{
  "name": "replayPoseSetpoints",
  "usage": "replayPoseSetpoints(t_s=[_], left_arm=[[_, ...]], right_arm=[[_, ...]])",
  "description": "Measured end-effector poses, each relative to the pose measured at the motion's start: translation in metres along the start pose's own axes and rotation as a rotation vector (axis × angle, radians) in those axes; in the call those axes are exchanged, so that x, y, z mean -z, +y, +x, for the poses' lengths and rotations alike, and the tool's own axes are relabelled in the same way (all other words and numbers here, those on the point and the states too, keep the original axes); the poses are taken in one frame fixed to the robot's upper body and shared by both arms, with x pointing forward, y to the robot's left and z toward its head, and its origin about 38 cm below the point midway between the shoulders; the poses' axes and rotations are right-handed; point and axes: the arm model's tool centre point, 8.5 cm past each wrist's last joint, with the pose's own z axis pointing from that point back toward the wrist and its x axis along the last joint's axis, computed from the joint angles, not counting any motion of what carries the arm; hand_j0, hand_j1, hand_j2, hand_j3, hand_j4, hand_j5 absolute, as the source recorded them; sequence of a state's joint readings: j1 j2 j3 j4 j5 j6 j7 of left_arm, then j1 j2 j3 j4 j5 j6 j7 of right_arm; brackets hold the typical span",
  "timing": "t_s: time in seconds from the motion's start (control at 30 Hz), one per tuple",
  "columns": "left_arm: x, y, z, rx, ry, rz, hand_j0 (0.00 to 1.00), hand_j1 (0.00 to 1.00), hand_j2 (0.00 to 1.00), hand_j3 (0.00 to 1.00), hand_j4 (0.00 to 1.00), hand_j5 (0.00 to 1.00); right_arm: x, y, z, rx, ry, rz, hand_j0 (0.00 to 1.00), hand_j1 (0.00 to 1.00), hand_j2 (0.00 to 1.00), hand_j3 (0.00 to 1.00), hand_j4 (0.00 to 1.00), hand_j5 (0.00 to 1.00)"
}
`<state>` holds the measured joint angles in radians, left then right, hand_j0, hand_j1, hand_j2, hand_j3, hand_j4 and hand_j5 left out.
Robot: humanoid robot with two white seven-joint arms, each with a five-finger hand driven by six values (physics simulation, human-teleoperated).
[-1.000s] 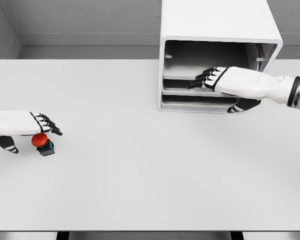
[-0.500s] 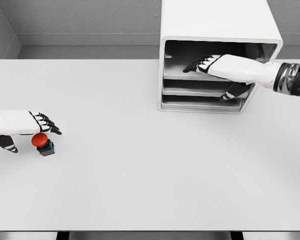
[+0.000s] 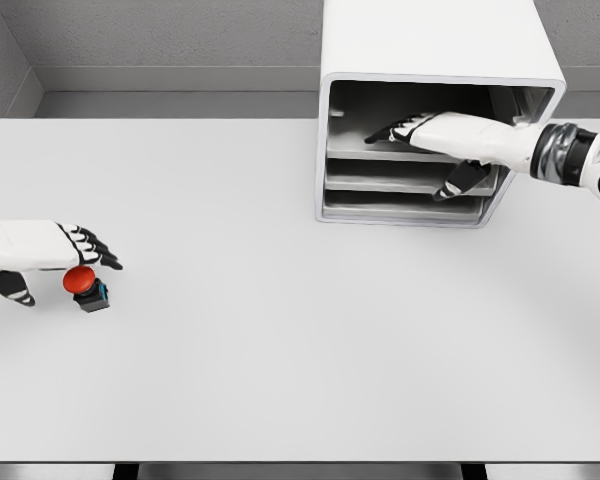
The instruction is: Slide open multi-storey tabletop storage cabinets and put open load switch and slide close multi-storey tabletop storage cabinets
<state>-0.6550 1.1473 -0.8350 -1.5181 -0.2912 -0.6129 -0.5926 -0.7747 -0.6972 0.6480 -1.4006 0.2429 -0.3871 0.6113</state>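
Grey walls close in behind a wide white worktop (image 3: pixel 280 350) that fills nearly the whole head view. At its far edge, right of the middle, stands the white storage cabinet (image 3: pixel 435 45), its open front showing grey shelf-like drawers stacked one above another. The right arm comes in from the right edge, and the right hand (image 3: pixel 450 132) reaches into the cabinet's upper compartment, fingers stretched out flat above the top drawer and the thumb hanging lower, in front of the level below; it grips nothing that can be made out. Close to the worktop's left edge, the left hand (image 3: pixel 35 248) hovers with its fingers loosely extended, holding nothing. Just beneath its fingertips sits the load switch (image 3: pixel 85 285), a small dark block with a red round button, resting on the worktop well apart from the cabinet.
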Motion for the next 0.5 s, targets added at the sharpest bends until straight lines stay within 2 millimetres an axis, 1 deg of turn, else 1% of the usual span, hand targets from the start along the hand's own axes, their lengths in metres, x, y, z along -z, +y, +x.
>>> replayPoseSetpoints(t_s=[0.1,0.23,0.33,0.47,0.5], left_arm=[[-0.001,0.0,0.0,0.001,0.002,0.0,1.0,1.0,1.0,1.0,1.0,1.0],[-0.002,0.0,-0.001,0.001,0.004,-0.001,1.0,1.0,1.0,1.0,1.0,1.0],[-0.002,0.0,-0.001,0.001,0.005,-0.002,1.0,1.0,1.0,1.0,1.0,1.0],[-0.003,0.0,-0.001,0.001,0.006,-0.002,1.0,1.0,1.0,1.0,1.0,1.0],[-0.003,0.0,-0.001,0.0,0.006,-0.003,1.0,1.0,1.0,1.0,1.0,1.0]], right_arm=[[-0.001,0.003,0.003,-0.012,-0.012,0.006,1.0,1.0,1.0,1.0,1.0,1.0],[-0.012,0.011,0.01,-0.04,-0.026,0.03,1.0,1.0,1.0,1.0,1.0,1.0],[-0.019,0.008,0.017,-0.07,-0.035,0.032,1.0,1.0,1.0,1.0,1.0,1.0],[-0.025,0.01,0.022,-0.089,-0.047,0.042,1.0,1.0,1.0,1.0,1.0,1.0],[-0.027,0.015,0.023,-0.088,-0.044,0.05,1.0,1.0,1.0,1.0,1.0,1.0]])
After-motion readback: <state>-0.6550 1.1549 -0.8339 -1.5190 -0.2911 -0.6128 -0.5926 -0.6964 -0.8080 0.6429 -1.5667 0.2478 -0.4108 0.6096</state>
